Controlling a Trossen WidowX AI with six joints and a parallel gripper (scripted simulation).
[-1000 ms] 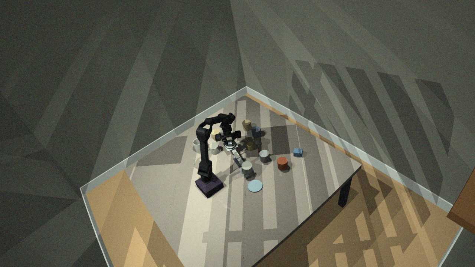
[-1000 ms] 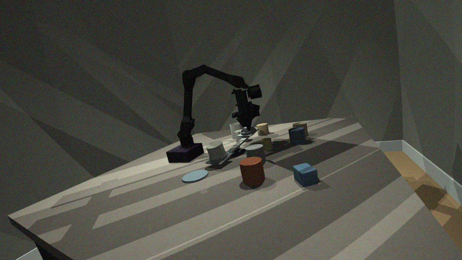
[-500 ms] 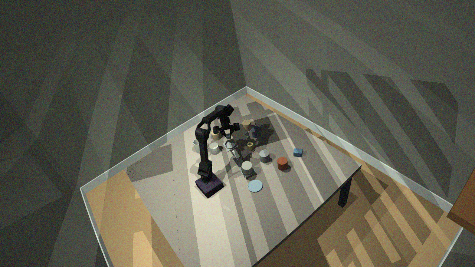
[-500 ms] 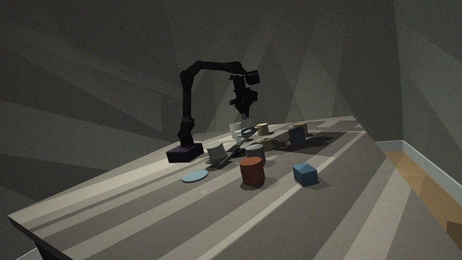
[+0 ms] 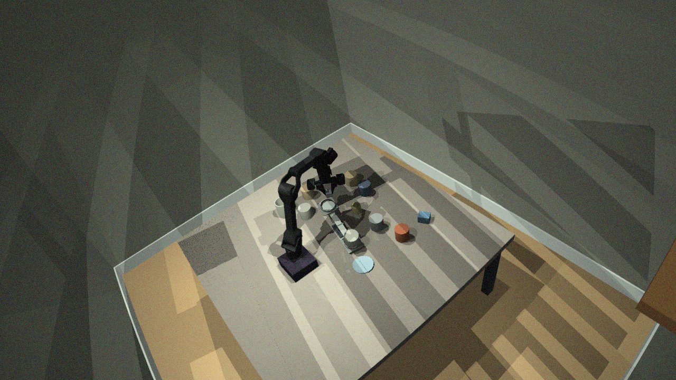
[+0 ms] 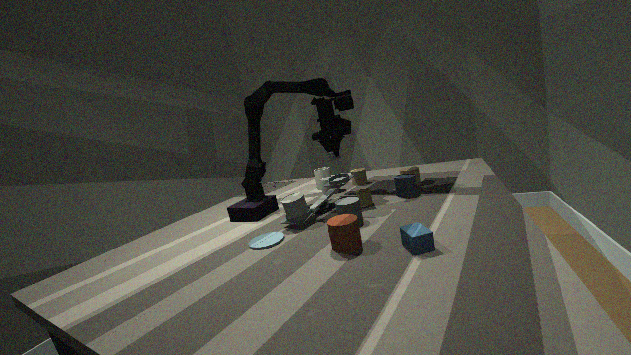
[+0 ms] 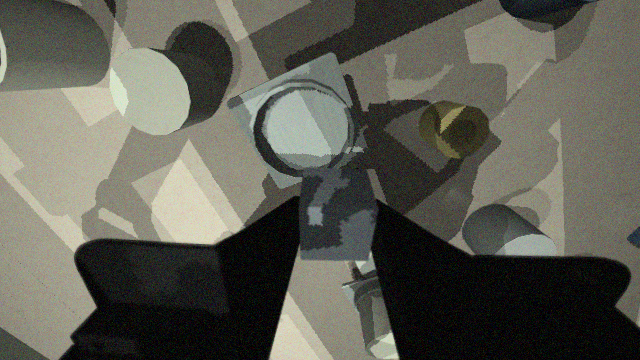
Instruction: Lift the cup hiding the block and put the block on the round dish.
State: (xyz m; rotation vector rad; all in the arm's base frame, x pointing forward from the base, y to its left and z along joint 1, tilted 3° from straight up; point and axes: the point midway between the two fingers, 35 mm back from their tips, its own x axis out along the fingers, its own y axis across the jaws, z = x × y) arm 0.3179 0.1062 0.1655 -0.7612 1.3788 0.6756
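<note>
My gripper (image 5: 328,190) (image 6: 333,152) (image 7: 335,206) is shut on a small grey block (image 6: 332,156) (image 7: 336,235). It holds the block above the balance's raised far end. The round pan (image 5: 328,205) (image 6: 339,178) (image 7: 307,127) there carries no cup. A pale cup (image 5: 351,237) (image 6: 294,205) stands on the low near end of the balance (image 5: 339,228) and shows partly in the wrist view (image 7: 370,315). A similar pale cup (image 5: 304,210) (image 7: 152,92) stands on the table beside the far end. The round light-blue dish (image 5: 363,264) (image 6: 266,240) lies beyond the near end, with nothing on it or above it.
A hollow pale cylinder (image 5: 279,207) (image 6: 321,178) stands at the back left. Right of the balance are a yellow ring-like piece (image 5: 356,208) (image 6: 364,197) (image 7: 457,131), a grey cylinder (image 5: 376,221) (image 6: 348,211), an orange cylinder (image 5: 401,233) (image 6: 344,233) and a blue box (image 5: 423,217) (image 6: 416,238).
</note>
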